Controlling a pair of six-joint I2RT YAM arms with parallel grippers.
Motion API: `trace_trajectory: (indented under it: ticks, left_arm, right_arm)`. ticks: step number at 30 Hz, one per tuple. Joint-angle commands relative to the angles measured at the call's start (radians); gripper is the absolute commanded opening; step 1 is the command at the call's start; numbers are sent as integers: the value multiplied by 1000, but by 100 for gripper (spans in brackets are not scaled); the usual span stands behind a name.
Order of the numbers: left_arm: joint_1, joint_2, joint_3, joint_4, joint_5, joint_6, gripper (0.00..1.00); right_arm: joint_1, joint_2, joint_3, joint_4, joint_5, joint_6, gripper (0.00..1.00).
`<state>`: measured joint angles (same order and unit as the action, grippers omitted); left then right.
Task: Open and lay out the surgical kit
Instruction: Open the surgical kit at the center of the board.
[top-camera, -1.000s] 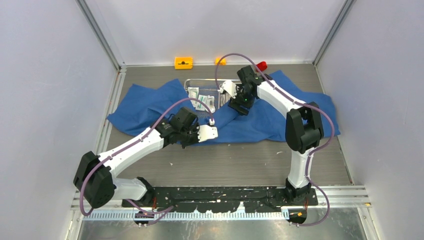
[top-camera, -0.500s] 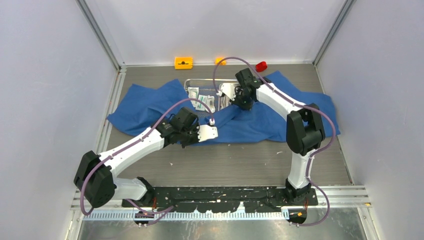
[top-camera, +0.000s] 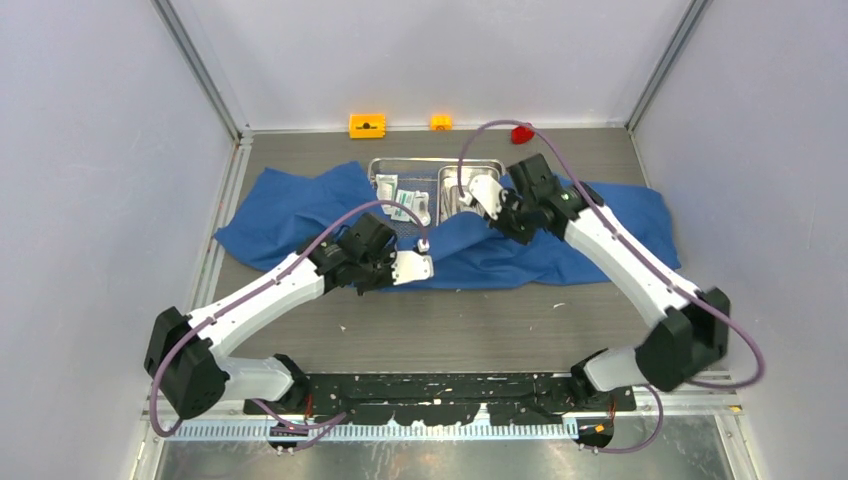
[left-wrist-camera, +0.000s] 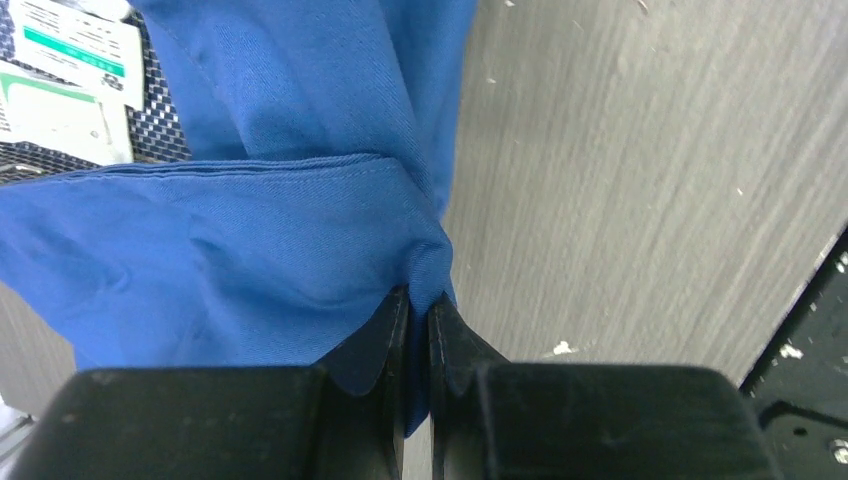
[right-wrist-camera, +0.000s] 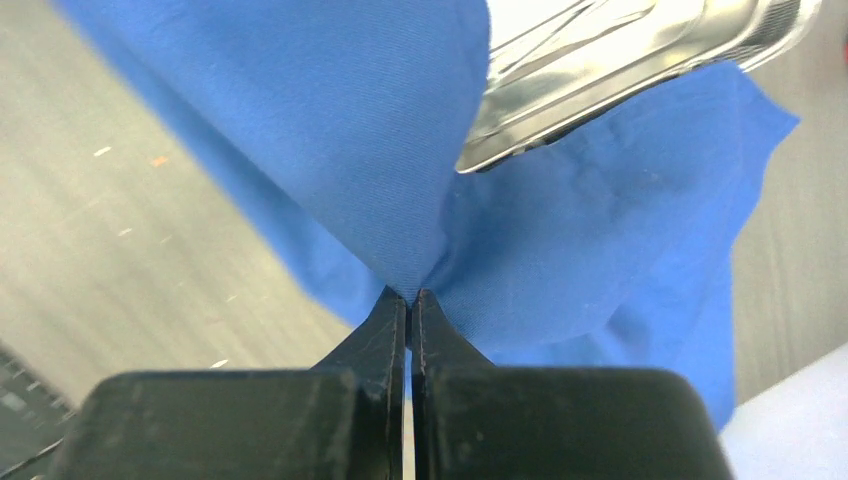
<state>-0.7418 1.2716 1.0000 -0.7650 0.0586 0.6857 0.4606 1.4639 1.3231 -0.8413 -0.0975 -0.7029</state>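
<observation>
The blue cloth wrap (top-camera: 600, 215) lies spread across the table. On its far part a silver wire-mesh basket (top-camera: 378, 167) holds white packets (top-camera: 398, 194), and a steel tray (top-camera: 492, 165) sits in its right half. My left gripper (top-camera: 432, 266) is shut on the cloth's near edge (left-wrist-camera: 250, 240), a fold pinched between its tips (left-wrist-camera: 418, 300). The mesh and packets (left-wrist-camera: 70, 50) show top left in that wrist view. My right gripper (top-camera: 480, 200) is shut on a raised peak of cloth (right-wrist-camera: 330, 120) at its tips (right-wrist-camera: 409, 295), just below the tray (right-wrist-camera: 600, 60).
Two orange blocks (top-camera: 367, 125) (top-camera: 441, 122) and a red block (top-camera: 521, 132) sit along the back wall. Side walls close in left and right. The black base rail (top-camera: 440, 388) runs along the near edge, with bare grey tabletop (top-camera: 450, 320) before it.
My right gripper has shut on the cloth and drawn it to the right and nearer, its arm swinging out to the right. The steel tray now shows. The left arm has stayed put.
</observation>
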Motion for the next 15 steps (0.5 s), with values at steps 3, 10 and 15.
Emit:
trace_trajectory:
  ticks: [3,10,15]
  left_arm:
    - [-76,-83,-36,-367,-74,-29,3]
    - [-78,-184,-100,-532,94,-42,9]
    - [-76,-237,-87,-589,121,-60,32]
  right_arm:
    - [69,-279,-186,-149,-30,128,0]
    - [95,-493,-293,-308,-175,184,7]
    - [68,-521,-259,-332,-196,193,34]
